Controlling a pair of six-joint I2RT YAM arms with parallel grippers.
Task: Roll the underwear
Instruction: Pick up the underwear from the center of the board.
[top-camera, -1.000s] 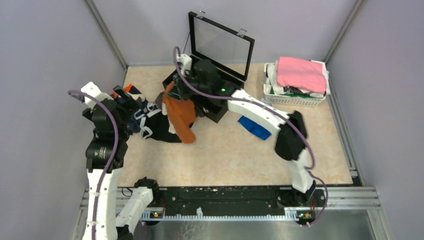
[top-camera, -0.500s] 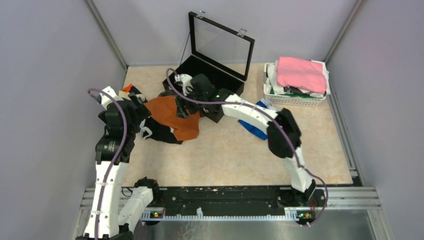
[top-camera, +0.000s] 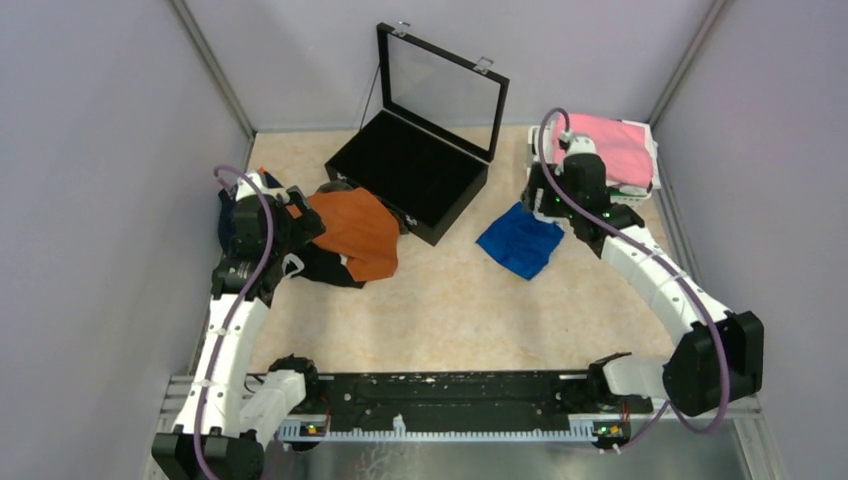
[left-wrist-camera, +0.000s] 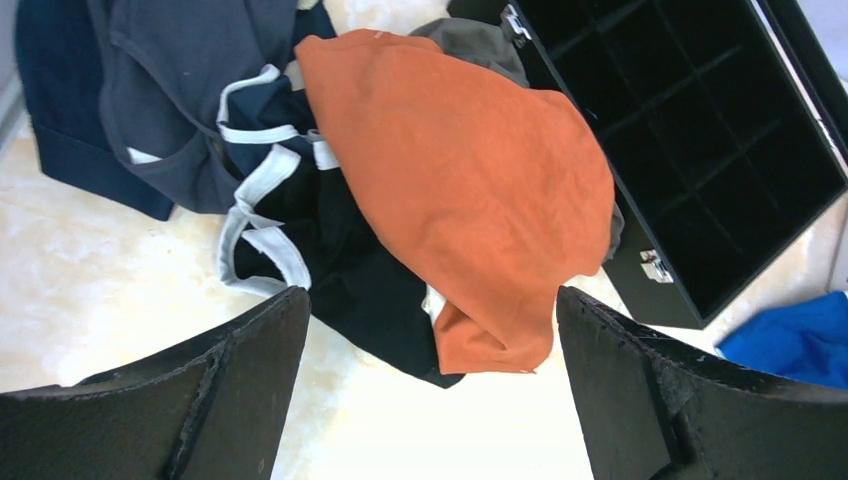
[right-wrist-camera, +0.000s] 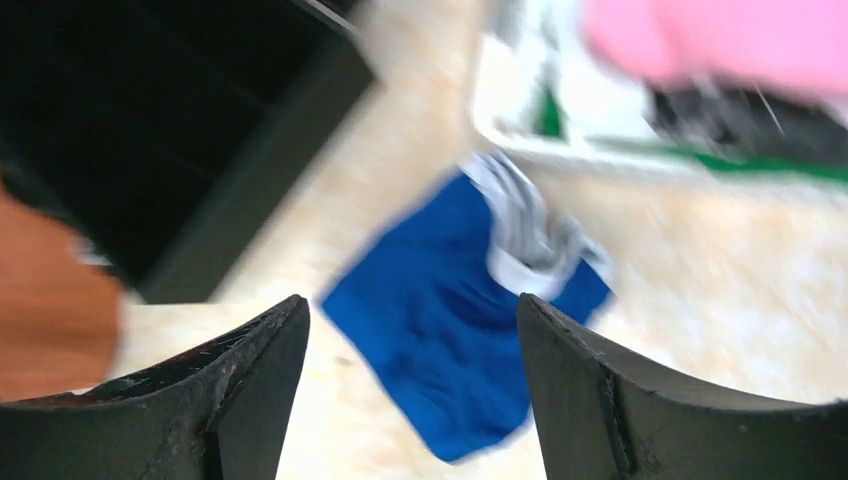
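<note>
underwear (top-camera: 355, 235) dropped, right claw (right-wrist-camera: 412, 310) swung over blue pair (top-camera: 520, 242).

A black case (top-camera: 410, 185) stood at the far middle of the beige marbled table (top-camera: 450, 310), its lid (top-camera: 442, 90) raised and leaning back, a clear panel set in a black frame. The left wrist view showed the inside split by dividers (left-wrist-camera: 700, 170) into many small compartments. To the right, apart from the case, a white slatted basket (top-camera: 636, 197) sat in the far corner, with a folded pink cloth (top-camera: 625, 148) piled on white items. A metal rail (top-camera: 450, 390) ran along the near edge.
</note>
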